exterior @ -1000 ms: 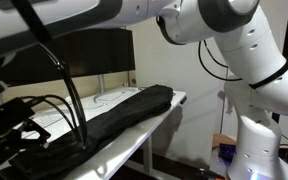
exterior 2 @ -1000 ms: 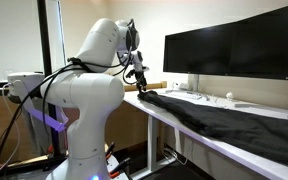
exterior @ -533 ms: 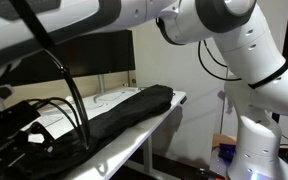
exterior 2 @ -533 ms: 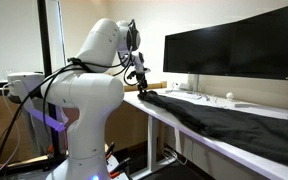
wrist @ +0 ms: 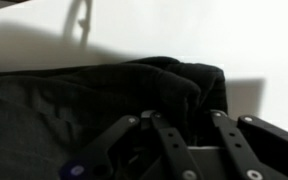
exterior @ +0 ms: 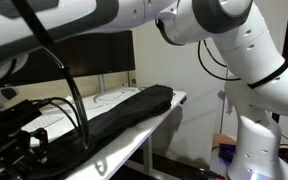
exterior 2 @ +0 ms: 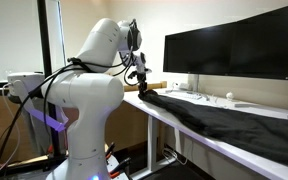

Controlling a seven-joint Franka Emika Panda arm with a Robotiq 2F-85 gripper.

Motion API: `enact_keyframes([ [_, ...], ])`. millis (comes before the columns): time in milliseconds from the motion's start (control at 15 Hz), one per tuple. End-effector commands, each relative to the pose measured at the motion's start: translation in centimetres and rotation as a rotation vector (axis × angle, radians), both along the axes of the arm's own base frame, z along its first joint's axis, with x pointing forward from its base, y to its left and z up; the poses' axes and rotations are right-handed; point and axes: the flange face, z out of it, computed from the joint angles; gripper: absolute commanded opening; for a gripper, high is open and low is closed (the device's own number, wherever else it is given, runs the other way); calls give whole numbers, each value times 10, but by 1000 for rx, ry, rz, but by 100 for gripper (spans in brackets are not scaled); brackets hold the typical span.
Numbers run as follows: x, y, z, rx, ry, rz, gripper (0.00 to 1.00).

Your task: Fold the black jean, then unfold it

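In an exterior view, the robot (exterior 2: 84, 100) stands at the far left, off the end of the table (exterior: 178, 97). Its arm reaches to the right and ends in the pincer (exterior 2: 141, 88), which is down at the table's near end, right on the tip of the jean (exterior 2: 224, 120). From there the jean runs rightward along the front of the table in one long, wrinkled strip, out to the picture's right edge. Behind it stand the monitors (exterior 2: 234, 45).

The wrist view shows the jean's end bunched into a rounded lump on the white tabletop. To the right and lower down, the two fingers (wrist: 156, 135) come in from the bottom edge with a gap between them and dark cloth in and around that gap. I cannot tell whether they are clamped on the cloth or only set over it, because black cloth and black fingers merge there.

As for progress, nothing of the task looks done. In both exterior views the jean lies at full length with no layer doubled over another. I judge this to be the first grasp, taking one end so that it can be carried over toward the far end. The whole fold is left to do, and after it the unfolding back to a flat strip.
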Motion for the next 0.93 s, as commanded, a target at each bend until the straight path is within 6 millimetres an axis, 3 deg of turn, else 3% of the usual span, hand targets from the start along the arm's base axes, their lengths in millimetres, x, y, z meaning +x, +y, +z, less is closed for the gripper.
enact_keyframes([
  [0,-1,-1,6,43,-21,33,4],
  [867,-2,6,37,122,-125,58,6],
])
